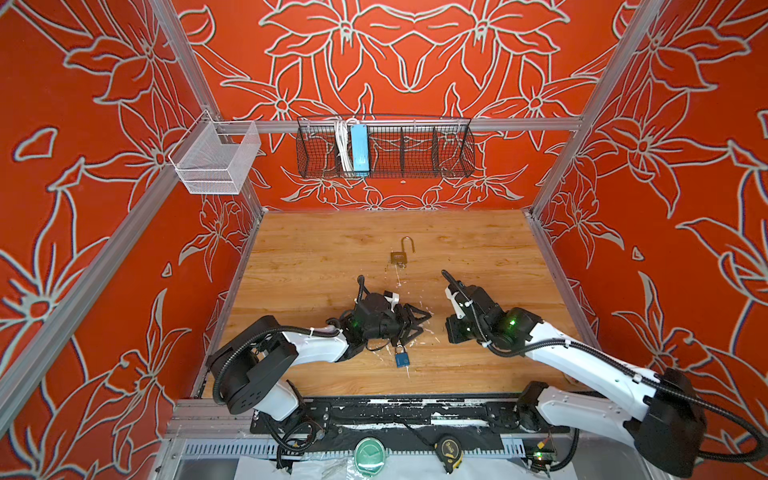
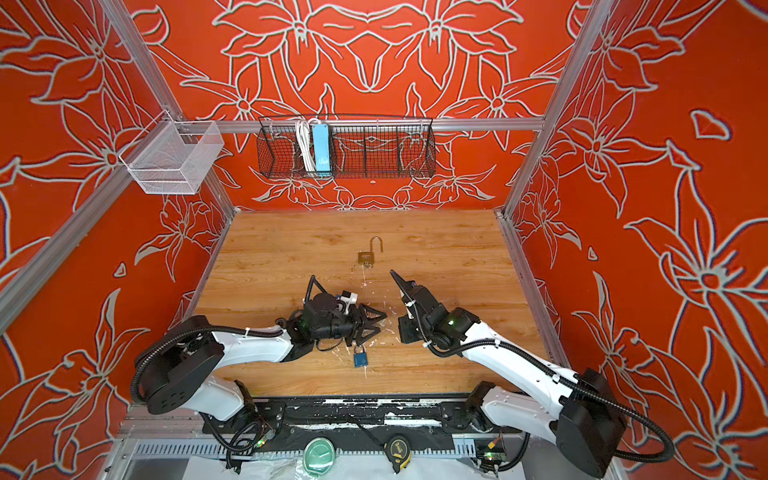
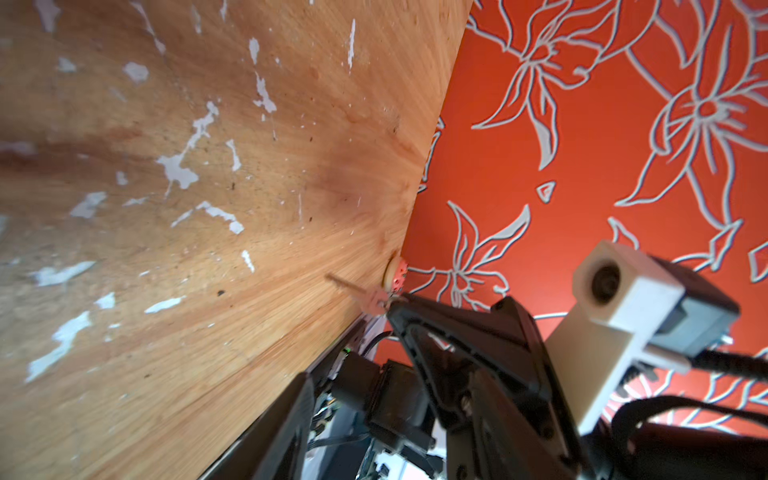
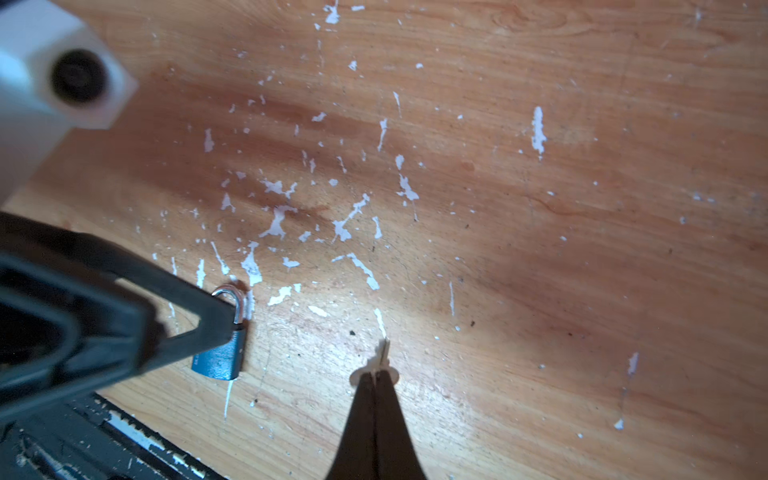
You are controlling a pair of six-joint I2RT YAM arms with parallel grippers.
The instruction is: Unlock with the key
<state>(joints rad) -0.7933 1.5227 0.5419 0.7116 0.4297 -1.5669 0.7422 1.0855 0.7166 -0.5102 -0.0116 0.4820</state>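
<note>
A small blue padlock [image 1: 402, 360] with a silver shackle lies flat on a scuffed wooden table [image 1: 316, 249]; everything else is placed from it. Its shackle points away from the robot's base and looks closed in both top views [image 2: 360, 360].

The left arm reaches in low from the left of the blue padlock, its forearm nearly level. The wrist is turned so that the left gripper [image 1: 422, 323] hangs just past the padlock's shackle end, pointing right. Its two black triangular fingers [image 1: 427, 314] stand apart with nothing between them. In the right wrist view one fingertip [image 4: 220, 323] overlaps the shackle where it meets the blue body [image 4: 222, 365]. Whether it touches the metal cannot be told.

The right arm comes in from the right of the blue padlock, its elbow folded back and its forearm sloping towards the table. The right gripper [image 4: 376, 376] hovers near the padlock, on its right. Its jaws are pressed together on the round head of a small silver key [image 4: 385, 350], and the blade sticks out past the tips. The left wrist view shows the same key [image 3: 353, 288] jutting from those fingertips.

Well beyond the blue padlock, towards the far wall, a brass padlock [image 1: 398, 258] lies with its shackle swung open.
</note>
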